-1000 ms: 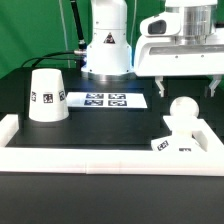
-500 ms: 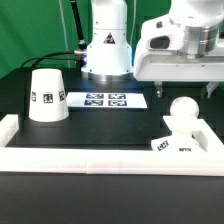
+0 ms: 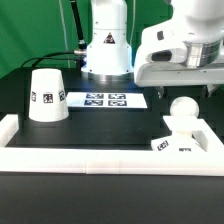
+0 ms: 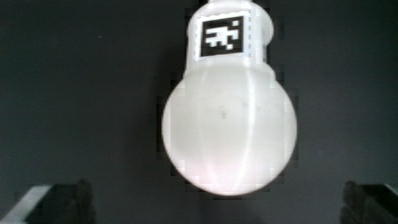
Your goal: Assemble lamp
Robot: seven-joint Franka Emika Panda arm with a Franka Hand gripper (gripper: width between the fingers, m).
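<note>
The white bulb [image 3: 183,110] lies on its side at the exterior view's right, its round end toward the camera, with the small flat square base [image 3: 176,146] and its tags in front of it. The cone shade [image 3: 46,96] stands apart at the exterior view's left. My gripper [image 3: 186,86] hangs just above the bulb, open and empty. In the wrist view the bulb [image 4: 228,130] fills the middle, with a tag on its stem. The dark fingertips [image 4: 59,203] stand wide apart at either side of the gripper [image 4: 217,202] and touch nothing.
The marker board [image 3: 107,100] lies flat in the middle, in front of the robot's white pedestal [image 3: 107,50]. White border rails [image 3: 100,160] run along the front and the left side of the black table. Black cables lie at the back left.
The gripper's hand has tilted and shifted slightly down and to the exterior view's left above the bulb. The lamp parts have not moved.
</note>
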